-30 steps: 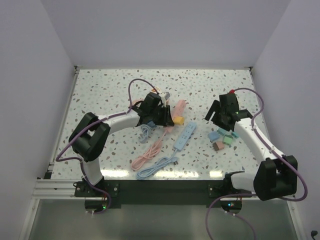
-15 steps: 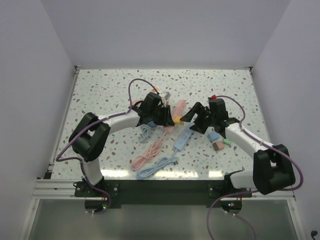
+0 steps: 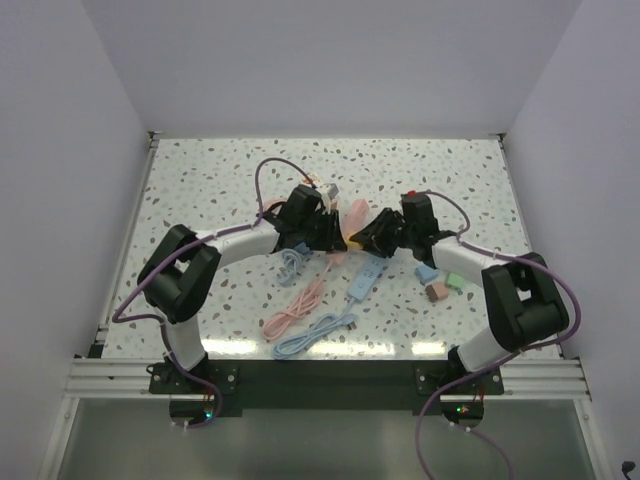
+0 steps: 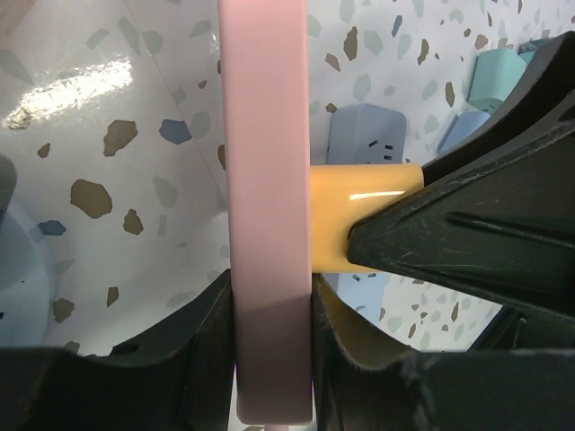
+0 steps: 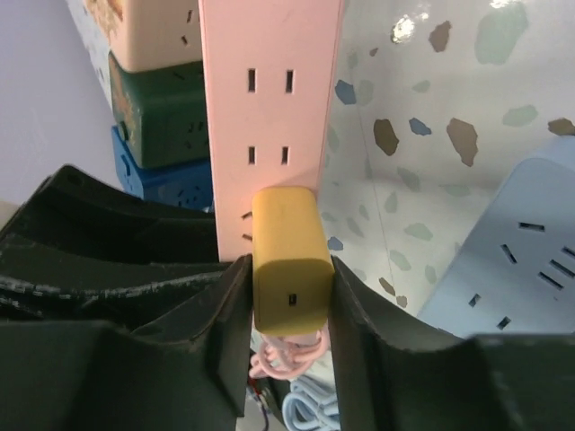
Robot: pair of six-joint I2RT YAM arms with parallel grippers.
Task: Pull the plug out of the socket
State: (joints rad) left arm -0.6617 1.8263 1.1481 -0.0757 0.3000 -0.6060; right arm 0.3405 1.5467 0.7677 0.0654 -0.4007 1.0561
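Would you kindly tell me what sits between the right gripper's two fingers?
The yellow plug, seated in the pink power strip. The right wrist view shows the right gripper touching it on both sides.

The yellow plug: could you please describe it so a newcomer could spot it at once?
Near the middle of the speckled table, the left gripper holds a pink power strip. Plugged into its socket face, between the right gripper's fingers, is the yellow plug: a rounded yellow block, unlike the teal, green and brown adapters lying loose.
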